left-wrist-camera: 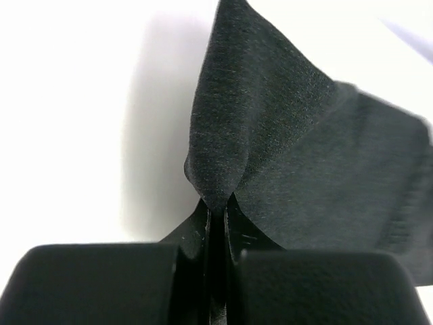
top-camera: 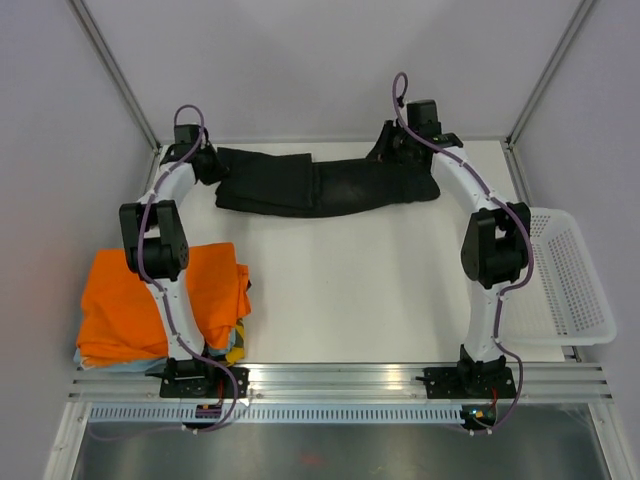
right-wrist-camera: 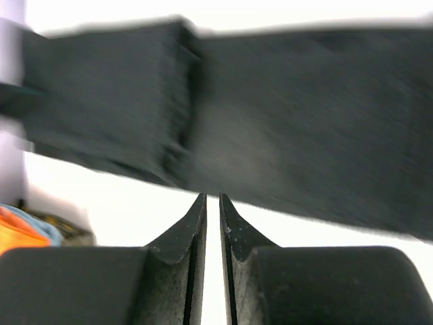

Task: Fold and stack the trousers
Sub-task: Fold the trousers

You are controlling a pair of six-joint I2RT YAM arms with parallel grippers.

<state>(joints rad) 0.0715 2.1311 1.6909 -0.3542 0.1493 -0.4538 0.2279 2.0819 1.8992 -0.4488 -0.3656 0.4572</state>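
Broadly, the white table (top-camera: pixel 350 290) carries three things. The black trousers (top-camera: pixel 320 188) lie as a long, slightly bowed band along its far edge. A stack of folded clothes topped by an orange garment (top-camera: pixel 120 300) sits at the near left, well apart from them. A white mesh basket (top-camera: pixel 565 280) hangs off the right side.

Each arm reaches to one end of the band. The left gripper (left-wrist-camera: pixel 216 205) is clamped tight on a pinch of the trousers at their left end, and the cloth rises from the jaws in a peak. The right gripper (right-wrist-camera: pixel 212 198) sits at the right end with its jaws nearly together. Only a slit of bare table shows between them and no cloth is visible inside. The blur hides whether the tips nip the hem.

The step looks like a fold end over end, and only one end seems secured. I would have the right gripper open and take a firm bite through all layers at its end, or press that end down, before the left carries its end across. The left should lift just enough to clear the cloth, travel straight along the band, and lay edge on edge. A one-layer pinch risks the lower layer trailing and bunching. Dragging could pull the band off the far edge.
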